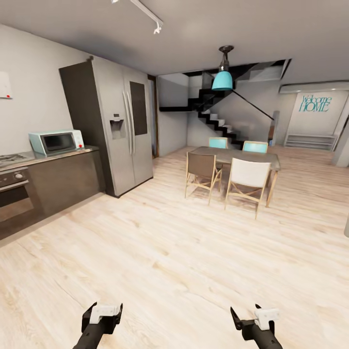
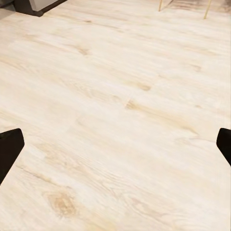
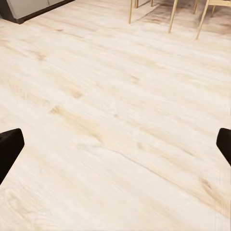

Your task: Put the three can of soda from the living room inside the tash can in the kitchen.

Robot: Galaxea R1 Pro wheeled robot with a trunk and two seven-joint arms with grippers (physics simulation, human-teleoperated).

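From the head camera we're looking into the kitchen (image 1: 72,160): a tall grey fridge (image 1: 118,126) stands at far left, with a teal microwave (image 1: 55,142) on the dark counter (image 1: 63,155) beside it and an oven (image 1: 14,194) at the left edge. Far right of centre sits a dining table (image 1: 242,156) with chairs (image 1: 201,169) around it, a teal lamp (image 1: 223,77) hanging above and a black staircase (image 1: 218,121) behind. Pale wood floor (image 1: 169,252) runs across the near ground. Low in the frame, the left gripper (image 1: 103,312) and right gripper (image 1: 252,315) both hang over bare floor, holding nothing.

Left wrist camera: fingertips (image 2: 10,149) spread wide, only floor planks between them.

Right wrist camera: fingertips (image 3: 10,149) wide apart too, with chair legs (image 3: 171,17) at the far edge.
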